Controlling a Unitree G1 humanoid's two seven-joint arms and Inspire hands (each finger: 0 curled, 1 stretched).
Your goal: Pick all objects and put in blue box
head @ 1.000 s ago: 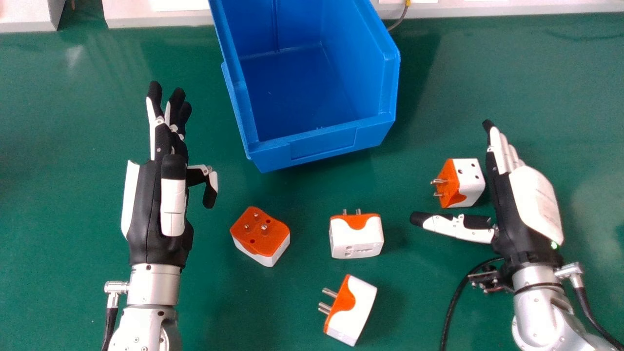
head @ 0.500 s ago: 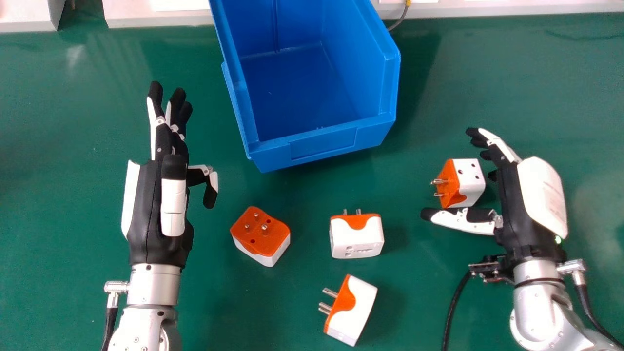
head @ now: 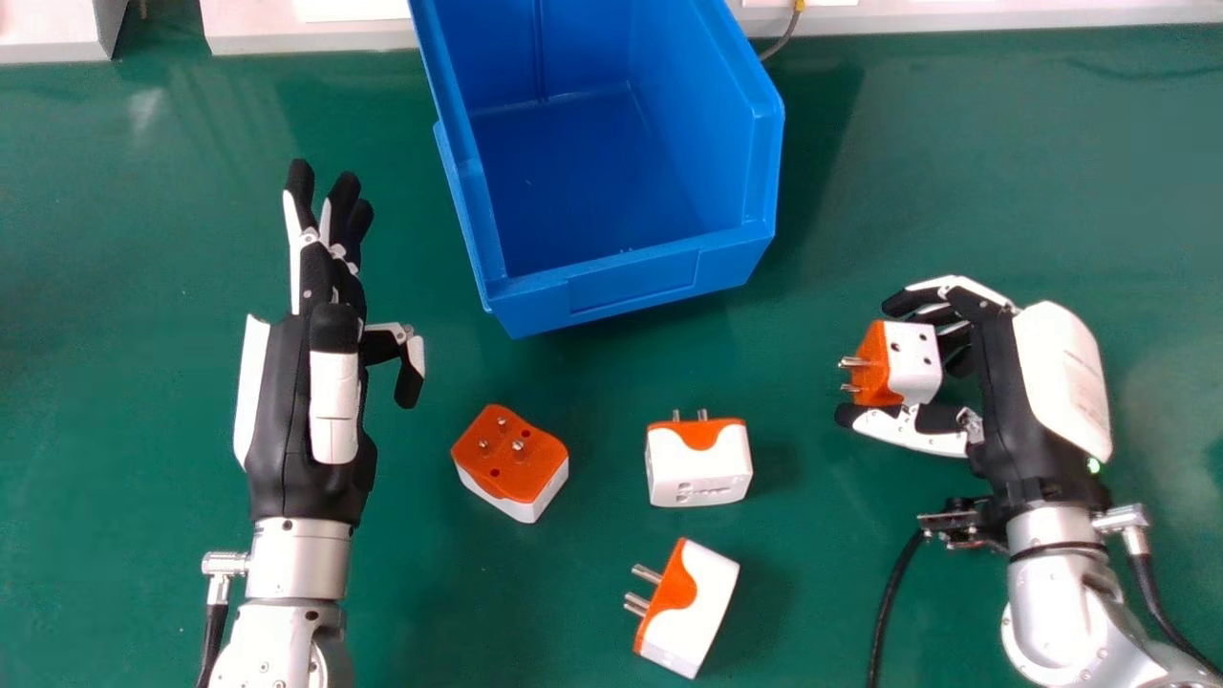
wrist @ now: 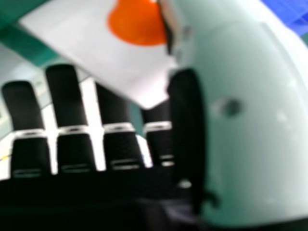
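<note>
My right hand point(head: 994, 382) is curled round an orange and white plug adapter point(head: 914, 361), fingers on its far side and thumb along its near side. In the right hand view the white and orange adapter point(wrist: 103, 48) lies against the dark fingers of my right hand point(wrist: 67, 103), beside the big pale thumb. Three more adapters rest on the green table: one prongs up point(head: 511, 454), one in the middle point(head: 699, 468) and one nearest the front point(head: 693, 607). Beyond them stands the blue box point(head: 631, 282), its inside bare. Left of it my left hand point(head: 306, 401) is held open and holds nothing.
A black cable point(head: 893, 592) runs along the table beside the right wrist. White panels point(head: 315, 33) line the table's far edge, and a thin grey cable point(head: 785, 40) lies behind the box's right side.
The right hand's fingers have curled in from straight and closed round the adapter, which has shifted slightly left. The left hand has barely moved.
</note>
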